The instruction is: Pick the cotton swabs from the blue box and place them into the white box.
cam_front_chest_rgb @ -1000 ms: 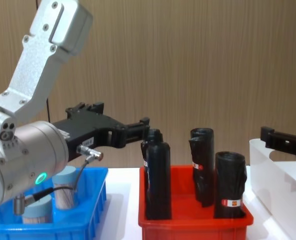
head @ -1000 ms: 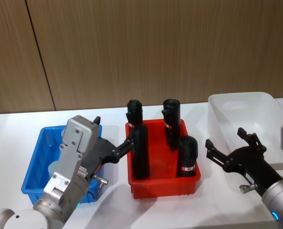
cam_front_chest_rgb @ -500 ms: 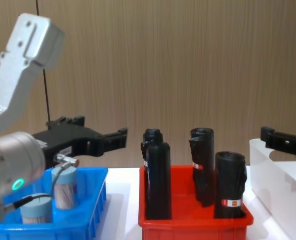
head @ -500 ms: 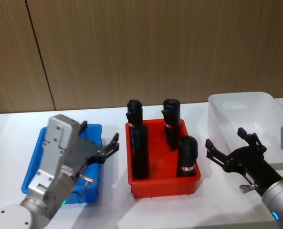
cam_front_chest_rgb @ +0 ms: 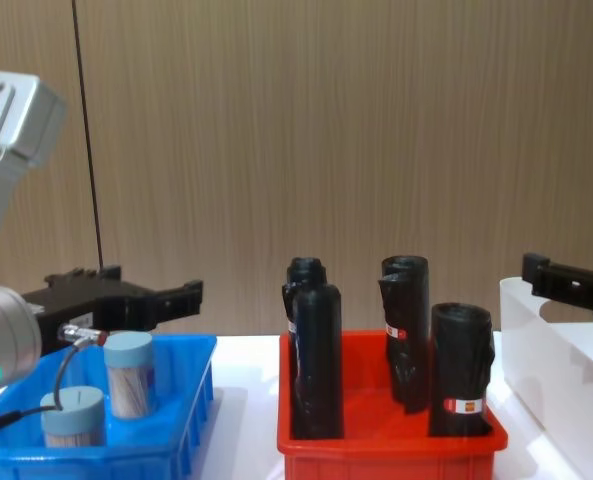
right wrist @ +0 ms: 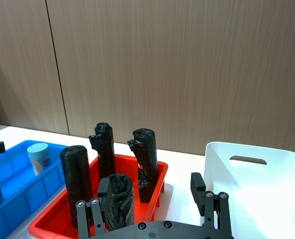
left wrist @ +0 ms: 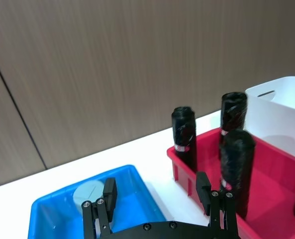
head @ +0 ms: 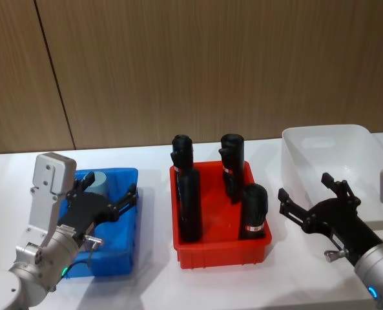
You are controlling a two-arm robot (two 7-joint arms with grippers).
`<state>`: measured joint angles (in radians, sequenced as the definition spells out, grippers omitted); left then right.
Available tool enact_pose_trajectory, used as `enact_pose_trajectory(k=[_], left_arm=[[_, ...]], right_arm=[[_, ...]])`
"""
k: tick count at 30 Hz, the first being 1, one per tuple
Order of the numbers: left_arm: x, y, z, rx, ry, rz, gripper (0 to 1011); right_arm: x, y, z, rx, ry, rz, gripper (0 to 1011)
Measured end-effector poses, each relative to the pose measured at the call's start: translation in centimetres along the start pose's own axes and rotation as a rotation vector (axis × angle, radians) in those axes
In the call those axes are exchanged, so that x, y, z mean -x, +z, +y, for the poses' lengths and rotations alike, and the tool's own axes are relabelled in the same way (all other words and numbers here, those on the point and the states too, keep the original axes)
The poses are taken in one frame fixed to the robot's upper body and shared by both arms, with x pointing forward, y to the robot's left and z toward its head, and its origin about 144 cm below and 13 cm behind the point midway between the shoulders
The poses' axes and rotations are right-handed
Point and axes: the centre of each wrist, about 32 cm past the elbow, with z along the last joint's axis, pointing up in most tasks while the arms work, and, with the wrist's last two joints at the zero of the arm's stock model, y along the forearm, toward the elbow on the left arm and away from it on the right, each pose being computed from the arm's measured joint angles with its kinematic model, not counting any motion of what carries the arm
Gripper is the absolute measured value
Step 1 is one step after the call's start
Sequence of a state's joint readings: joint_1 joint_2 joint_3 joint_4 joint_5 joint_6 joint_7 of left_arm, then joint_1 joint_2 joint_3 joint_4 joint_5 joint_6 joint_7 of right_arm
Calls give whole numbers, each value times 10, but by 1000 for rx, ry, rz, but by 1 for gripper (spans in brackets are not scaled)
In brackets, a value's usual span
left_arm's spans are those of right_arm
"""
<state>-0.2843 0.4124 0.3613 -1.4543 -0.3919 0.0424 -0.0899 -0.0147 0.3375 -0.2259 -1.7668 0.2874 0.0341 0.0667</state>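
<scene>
- Left gripper point(head: 106, 194) open, empty, over the blue box point(head: 134, 223); cotton swabs point(cam_front_chest_rgb: 129, 375) sit below and just ahead of it.
- Best bet: lower straight, straddle one tub, close gently, since a light tub may tip.
- Right gripper point(head: 304, 188) open, idle; white box point(head: 327, 137) just beyond it.
- White desk point(head: 152, 284), wood-panel wall point(head: 210, 64).

right gripper point(right wrist: 150, 186) jaws spread. black rolls point(right wrist: 143, 159) in red bin point(right wrist: 44, 226) ahead between them. white box point(right wrist: 259, 199) past one jaw; blue box point(right wrist: 15, 199), cotton swabs point(right wrist: 38, 157) past other.
</scene>
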Motion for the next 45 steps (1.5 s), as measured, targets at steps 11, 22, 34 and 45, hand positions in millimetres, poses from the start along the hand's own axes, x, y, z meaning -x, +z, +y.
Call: enact_pose_trajectory(k=[11,22,34,45], left_arm=[[-11,-3,-2,-99,58,66,1004],[-12,-1,0,-186,113,112,1004],[-12,-3,3,-255,152,154,1004],[-12,-6,3,-291,180,184,1004]], right_arm=[[0,0,0,0,0,0,1002],[0,0,0,0,0,0,1002],[0,0,0,0,0,0,1002],[0,0,0,0,0,0,1002]])
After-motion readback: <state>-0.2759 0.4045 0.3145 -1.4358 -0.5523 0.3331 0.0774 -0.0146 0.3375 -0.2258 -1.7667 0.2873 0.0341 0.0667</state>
